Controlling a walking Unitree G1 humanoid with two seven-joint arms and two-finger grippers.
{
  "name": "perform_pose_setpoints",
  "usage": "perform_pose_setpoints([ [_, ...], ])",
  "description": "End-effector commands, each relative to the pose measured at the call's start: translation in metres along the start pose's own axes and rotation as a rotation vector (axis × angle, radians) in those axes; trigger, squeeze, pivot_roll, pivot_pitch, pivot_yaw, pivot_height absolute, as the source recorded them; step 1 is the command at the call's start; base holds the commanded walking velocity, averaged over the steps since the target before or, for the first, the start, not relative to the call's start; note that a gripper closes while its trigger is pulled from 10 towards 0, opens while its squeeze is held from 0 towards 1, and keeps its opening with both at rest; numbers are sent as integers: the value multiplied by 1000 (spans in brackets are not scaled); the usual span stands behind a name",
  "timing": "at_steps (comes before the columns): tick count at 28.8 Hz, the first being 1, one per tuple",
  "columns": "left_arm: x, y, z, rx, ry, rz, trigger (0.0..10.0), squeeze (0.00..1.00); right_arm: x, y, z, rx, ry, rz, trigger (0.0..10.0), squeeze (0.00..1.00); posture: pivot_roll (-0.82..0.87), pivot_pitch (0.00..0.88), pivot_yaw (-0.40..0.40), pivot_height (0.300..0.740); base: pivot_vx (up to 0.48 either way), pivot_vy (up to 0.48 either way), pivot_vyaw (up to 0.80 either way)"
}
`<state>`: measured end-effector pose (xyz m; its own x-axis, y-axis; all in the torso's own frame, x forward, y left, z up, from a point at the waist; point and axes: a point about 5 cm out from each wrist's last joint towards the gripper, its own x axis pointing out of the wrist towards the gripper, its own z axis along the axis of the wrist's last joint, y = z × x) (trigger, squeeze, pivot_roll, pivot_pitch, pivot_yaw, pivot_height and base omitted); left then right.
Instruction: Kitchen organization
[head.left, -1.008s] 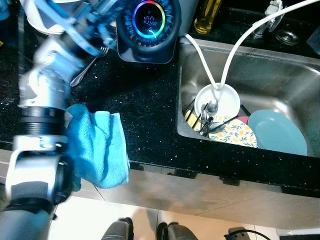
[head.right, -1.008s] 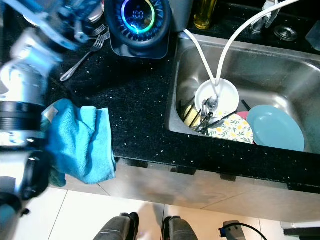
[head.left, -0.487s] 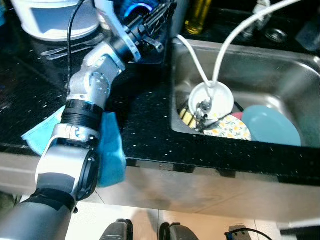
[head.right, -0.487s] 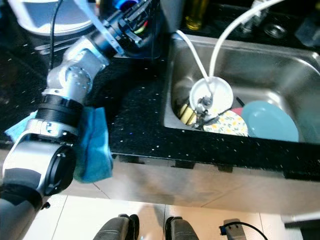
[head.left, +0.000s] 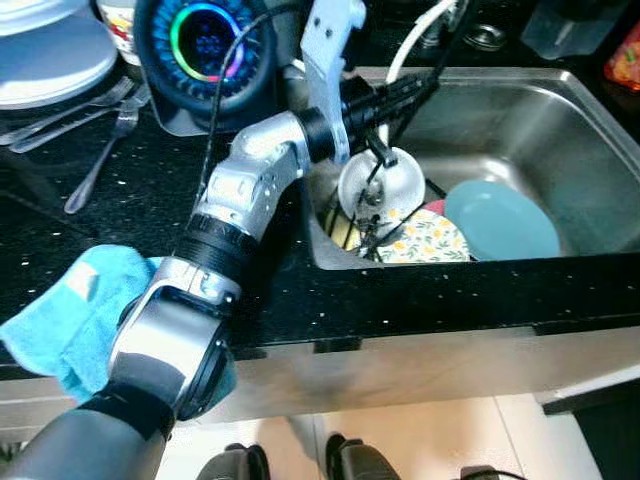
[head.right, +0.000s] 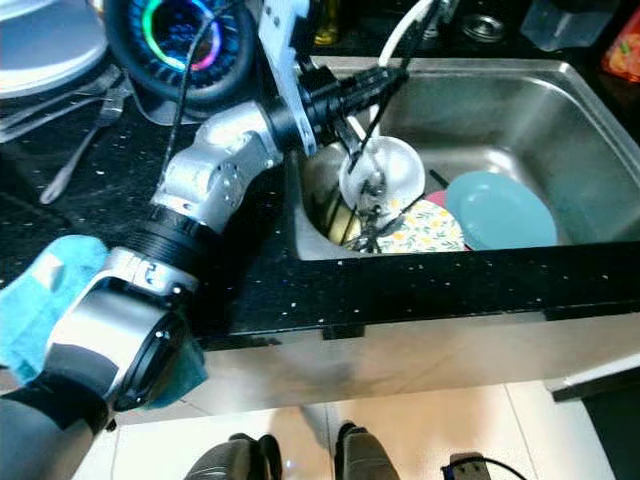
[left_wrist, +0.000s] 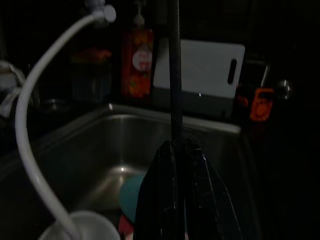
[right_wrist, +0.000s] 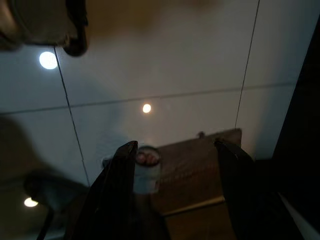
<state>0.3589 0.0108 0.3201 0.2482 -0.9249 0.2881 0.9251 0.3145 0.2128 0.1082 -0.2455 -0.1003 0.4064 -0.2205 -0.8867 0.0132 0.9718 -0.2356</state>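
1. Clearly the left gripper is the one at work: its silver arm runs from the lower left of the head view up to the sink, and the black fingers reach out over the basin's upper left part.
2. Seen from the left wrist, those fingers are pressed together, and a thin dark line runs up past them. What it is cannot be told, nor whether the fingers hold it.
3. Dishes lie low in the sink, just below and to the right of the fingertips in the head view: a white bowl with cutlery sticking out of it, a patterned plate and a teal plate touching it.
4. A white hose curves down toward the bowl, close beside the fingers.
5. My judgement is that the coming move turns on dropping downward; the dishes sit under the gripper, not ahead of it.
6. On the counter at upper left lie forks; a blue cloth sits at lower left.
7. In its own wrist view the right gripper is spread wide and empty, over pale tiling.
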Motion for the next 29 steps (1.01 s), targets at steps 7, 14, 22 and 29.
perform_pose_setpoints([
  [7, 2, -9, -13, 63, 112, -41, 10000, 1000, -2, 1, -15, 7, 43, -4, 10000, 0, 14, 213, 2, 740, 0, 0, 0],
  [14, -7, -8, 64, 102, -227, -95, 10000, 0, -2, 4, -13, 11, 40, 1, 10000, 0, 22, 209, 0, 740, 0, 0, 0],
  [22, -58, -31, 124, 257, -284, -353, 10000, 0, -2, 8, -12, 7, 41, 12, 10000, 0, 41, 211, -2, 740, 0, 0, 0],
  [29, -101, -36, 116, 374, 8, -421, 10000, 0, -2, 10, -11, 1, 41, 19, 10000, 0, 69, 212, -7, 740, 0, 0, 0],
])
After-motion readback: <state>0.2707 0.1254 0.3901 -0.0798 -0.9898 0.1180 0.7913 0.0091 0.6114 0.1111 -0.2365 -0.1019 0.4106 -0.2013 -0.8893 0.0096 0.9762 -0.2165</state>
